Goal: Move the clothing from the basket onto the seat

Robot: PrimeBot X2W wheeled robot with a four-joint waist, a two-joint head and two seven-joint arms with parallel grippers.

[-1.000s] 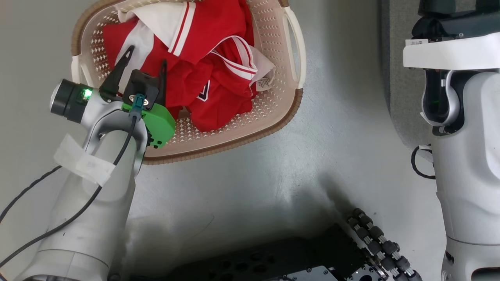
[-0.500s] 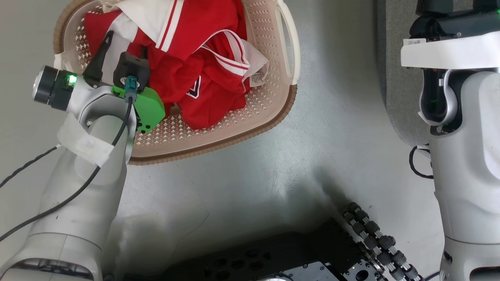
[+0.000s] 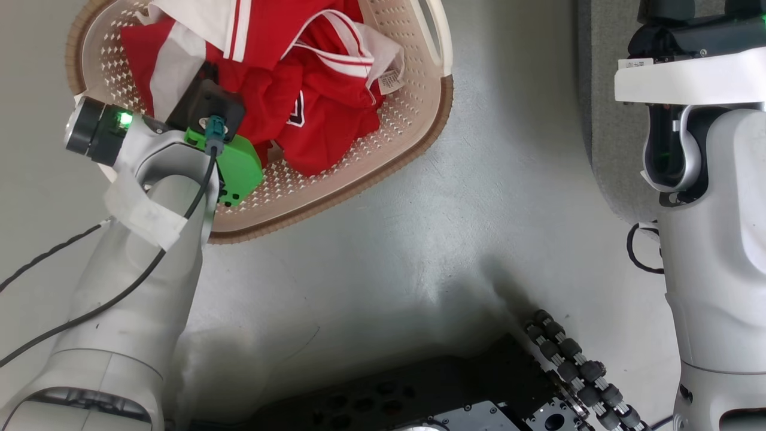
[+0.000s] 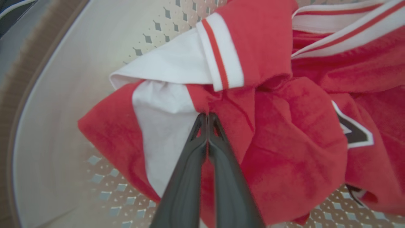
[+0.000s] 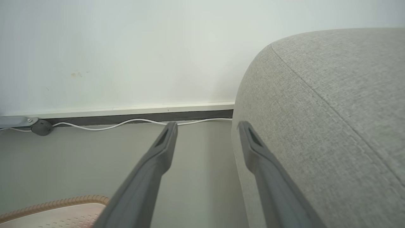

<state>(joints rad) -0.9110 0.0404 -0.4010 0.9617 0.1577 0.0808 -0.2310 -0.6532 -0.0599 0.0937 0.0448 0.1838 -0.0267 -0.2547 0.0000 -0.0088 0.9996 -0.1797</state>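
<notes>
The red and white clothing [image 3: 311, 90] is lying heaped in the basket [image 3: 389, 149], which is sitting on the floor [image 3: 419, 251] at the far left. None of it is resting on the part of the sofa [image 5: 316, 110] that you can see, off to the right. Your left fingers [image 4: 186, 171] are reaching down into the heap and pressing together on a fold where a white panel meets the red cloth, so this is looking like a pinch taking hold, not yet a lift. Your right fingers [image 5: 148, 174] are standing apart, holding nothing, pointing along the floor just beside the sofa's rounded edge. By my reading you are working on the first pick. Lifting, carrying rightward and laying down are all waiting, and the heap may be needing more than one trip.
</notes>
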